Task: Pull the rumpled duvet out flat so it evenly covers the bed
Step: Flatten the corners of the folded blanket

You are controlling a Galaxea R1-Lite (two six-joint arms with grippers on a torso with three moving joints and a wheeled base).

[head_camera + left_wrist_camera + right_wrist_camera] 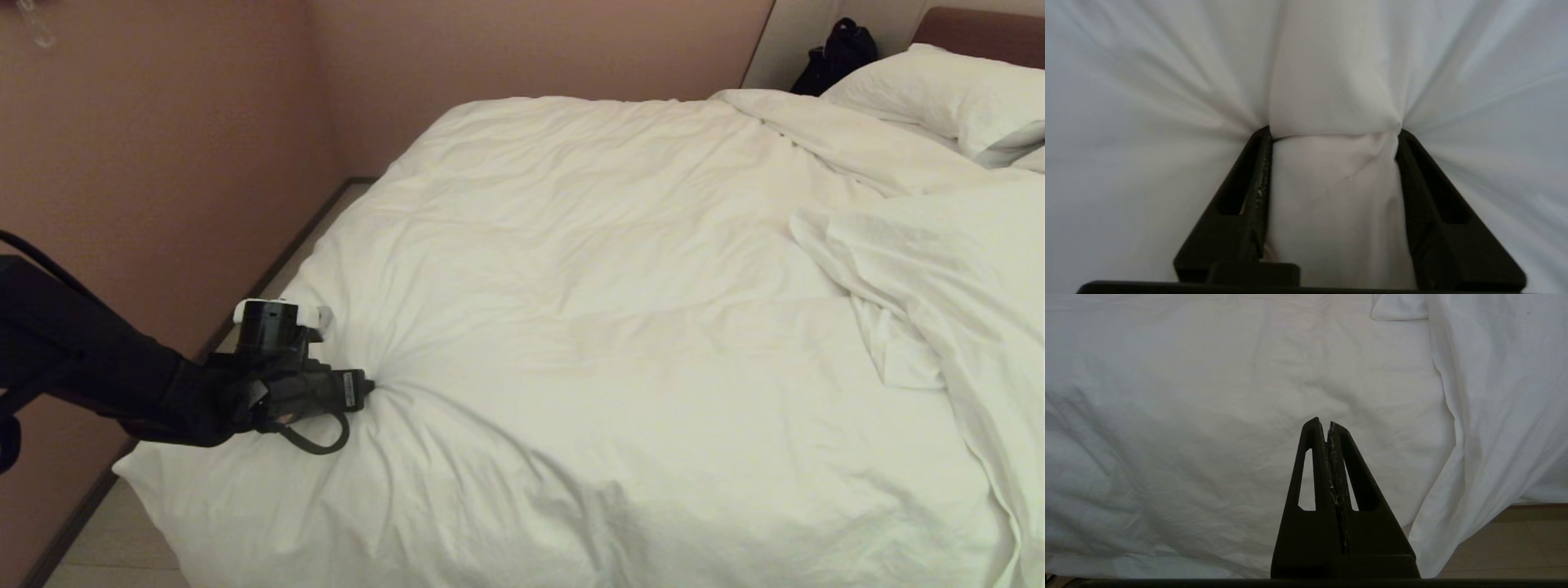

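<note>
Pink-walled bedroom, bed (pixel 980 28) under the rumpled duvet (pixel 620 327): left gripper (pixel 1333 136) pinches a fat fold near the duvet's left edge, apparently to drag it flat; right gripper (pixel 1327 426) hangs clamped empty, idle above the cloth.

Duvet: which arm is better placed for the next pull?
Left. The left tool has a fold of the duvet bunched between its fingers near the bed's left edge. The right tool is shut and holds nothing.
</note>
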